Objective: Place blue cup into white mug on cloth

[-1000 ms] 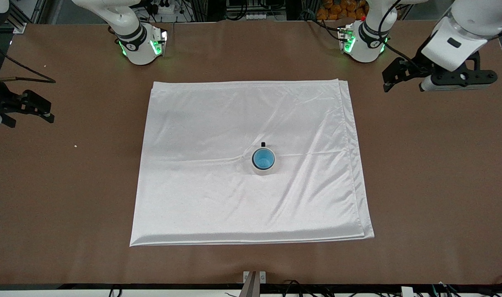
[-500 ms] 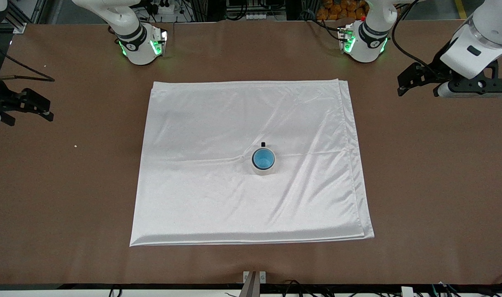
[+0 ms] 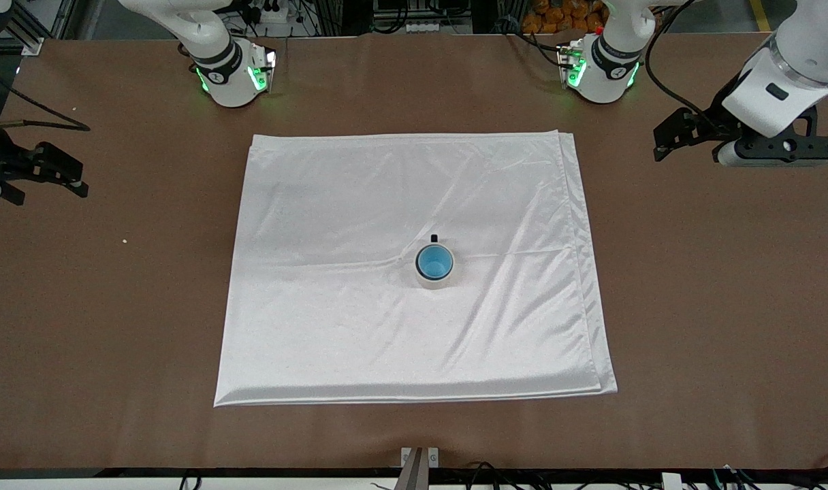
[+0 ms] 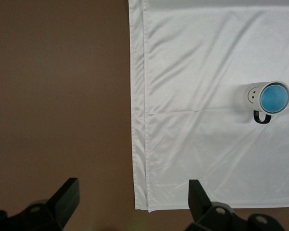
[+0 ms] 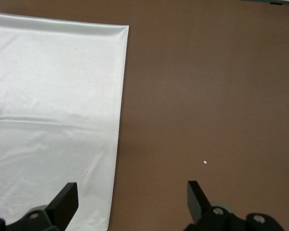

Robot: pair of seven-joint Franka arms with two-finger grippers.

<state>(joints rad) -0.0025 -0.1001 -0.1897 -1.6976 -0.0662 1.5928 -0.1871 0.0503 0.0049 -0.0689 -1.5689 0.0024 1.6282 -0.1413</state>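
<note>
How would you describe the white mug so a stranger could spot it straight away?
Find the big shiny white cloth on the brown table. The white mug stands on it, near the middle. It has a black handle, a smiley face, and the blue cup nested inside.
</note>
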